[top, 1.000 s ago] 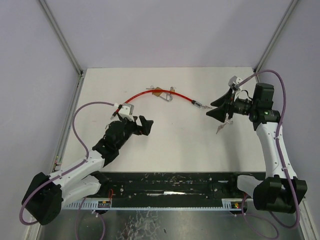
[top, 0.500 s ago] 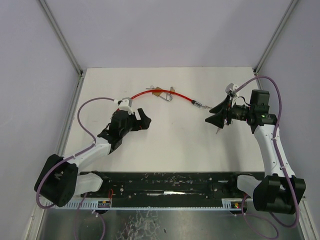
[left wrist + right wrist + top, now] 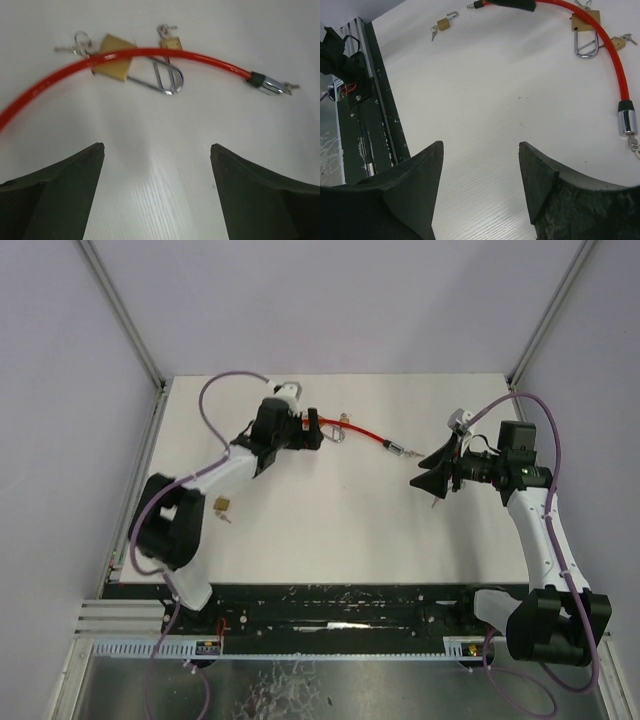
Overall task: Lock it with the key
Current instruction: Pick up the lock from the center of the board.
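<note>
The left gripper point(image 3: 156, 146) stood spread and empty over the table point(image 3: 160, 120), near the brass padlock point(image 3: 112, 70). The padlock lay under the red cable point(image 3: 200, 56), with keys point(image 3: 80, 46) at its corner. The right gripper point(image 3: 480, 143) hung spread and empty, well apart.

Bright, even light w/ soft shadows; L wrist view slightly blurry.
</note>
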You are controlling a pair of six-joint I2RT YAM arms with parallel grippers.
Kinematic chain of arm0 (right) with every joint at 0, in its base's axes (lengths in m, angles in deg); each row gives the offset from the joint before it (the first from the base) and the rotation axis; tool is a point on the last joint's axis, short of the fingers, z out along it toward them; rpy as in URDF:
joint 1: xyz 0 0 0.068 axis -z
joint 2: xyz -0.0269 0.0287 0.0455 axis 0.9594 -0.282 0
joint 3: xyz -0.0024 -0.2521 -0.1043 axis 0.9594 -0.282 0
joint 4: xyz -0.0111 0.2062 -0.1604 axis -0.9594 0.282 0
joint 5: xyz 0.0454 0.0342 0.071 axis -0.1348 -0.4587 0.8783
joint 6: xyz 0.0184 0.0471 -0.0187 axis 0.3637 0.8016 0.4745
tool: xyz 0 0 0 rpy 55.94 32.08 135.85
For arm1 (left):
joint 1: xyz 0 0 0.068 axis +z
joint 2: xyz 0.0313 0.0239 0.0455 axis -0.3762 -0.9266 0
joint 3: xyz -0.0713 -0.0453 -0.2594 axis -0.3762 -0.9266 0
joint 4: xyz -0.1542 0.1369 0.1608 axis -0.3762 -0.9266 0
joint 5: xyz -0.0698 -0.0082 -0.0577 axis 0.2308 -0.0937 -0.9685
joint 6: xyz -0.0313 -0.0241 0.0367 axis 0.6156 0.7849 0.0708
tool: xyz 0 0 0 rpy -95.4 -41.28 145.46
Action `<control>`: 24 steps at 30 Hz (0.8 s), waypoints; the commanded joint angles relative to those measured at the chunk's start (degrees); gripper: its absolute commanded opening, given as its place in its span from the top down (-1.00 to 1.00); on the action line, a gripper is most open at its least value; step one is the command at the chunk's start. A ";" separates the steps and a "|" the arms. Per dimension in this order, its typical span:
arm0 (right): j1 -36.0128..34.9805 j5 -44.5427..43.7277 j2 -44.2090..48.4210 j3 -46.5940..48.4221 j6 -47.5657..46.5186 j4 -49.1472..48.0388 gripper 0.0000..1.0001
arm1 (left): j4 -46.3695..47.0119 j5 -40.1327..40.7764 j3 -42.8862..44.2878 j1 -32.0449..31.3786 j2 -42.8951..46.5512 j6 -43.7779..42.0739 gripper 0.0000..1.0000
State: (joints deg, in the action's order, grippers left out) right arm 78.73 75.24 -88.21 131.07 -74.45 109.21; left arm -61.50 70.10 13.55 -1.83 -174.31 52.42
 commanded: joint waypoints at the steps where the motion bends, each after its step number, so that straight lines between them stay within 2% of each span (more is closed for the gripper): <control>1: -0.45 -0.83 0.02 1.03 -1.13 -0.15 -0.36 | -16.69 3.72 18.55 0.81 -12.41 -15.22 -0.68; 5: -0.45 -1.43 -0.47 1.15 -1.39 0.09 -0.36 | -24.42 6.16 31.96 0.94 -20.79 -21.83 -0.68; 10: -0.45 -1.60 -1.00 1.27 -1.50 0.20 -0.36 | -29.39 5.54 42.28 1.47 -27.84 -33.16 -0.60; 14: -0.45 -1.47 -1.40 1.46 -1.71 0.63 -0.36 | -34.72 5.30 47.02 2.99 -32.44 -44.08 -0.40; 20: -0.45 -0.99 -1.74 1.42 -1.74 0.64 -0.36 | -36.08 2.01 49.21 6.13 -36.04 -52.17 -0.30; 24: -0.45 -0.95 -1.76 1.36 -1.77 0.63 -0.36 | -37.88 -0.25 52.38 8.10 -38.94 -53.62 -0.18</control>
State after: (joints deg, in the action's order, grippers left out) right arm 78.64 73.56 -89.87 131.07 -75.26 109.82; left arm -96.41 73.18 61.75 4.31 -211.18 4.48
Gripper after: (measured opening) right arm 0.681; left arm 0.616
